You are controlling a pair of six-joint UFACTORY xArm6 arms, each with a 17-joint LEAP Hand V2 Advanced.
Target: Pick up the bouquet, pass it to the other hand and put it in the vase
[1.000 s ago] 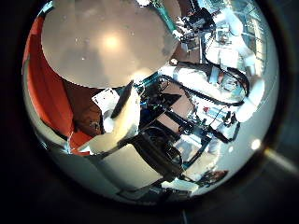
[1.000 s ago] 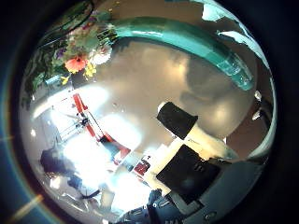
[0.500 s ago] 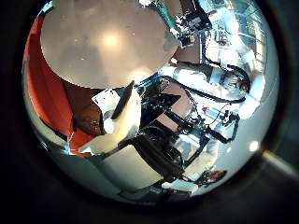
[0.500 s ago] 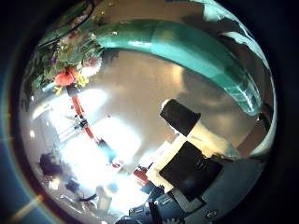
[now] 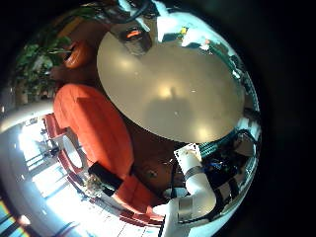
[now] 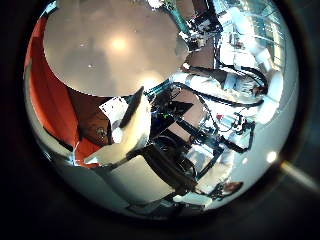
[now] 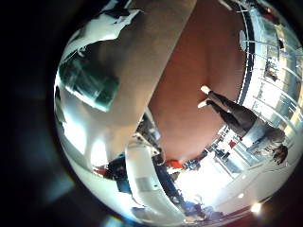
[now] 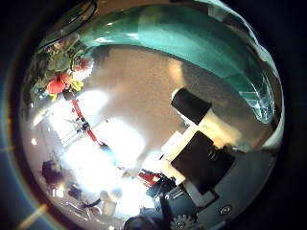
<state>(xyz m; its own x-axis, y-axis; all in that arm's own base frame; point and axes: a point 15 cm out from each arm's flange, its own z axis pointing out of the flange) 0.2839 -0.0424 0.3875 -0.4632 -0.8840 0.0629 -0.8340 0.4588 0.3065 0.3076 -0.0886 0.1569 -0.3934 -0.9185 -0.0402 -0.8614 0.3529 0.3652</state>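
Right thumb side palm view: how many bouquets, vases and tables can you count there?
Bouquet: 1
Vase: 1
Table: 1
Total: 3

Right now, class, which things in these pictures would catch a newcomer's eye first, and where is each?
Most striking is the bouquet of red, pink and yellow flowers, which lies on the pale round table beside a long teal stem close to the right palm. In the left hand's views the same table shows, beside an orange seat.
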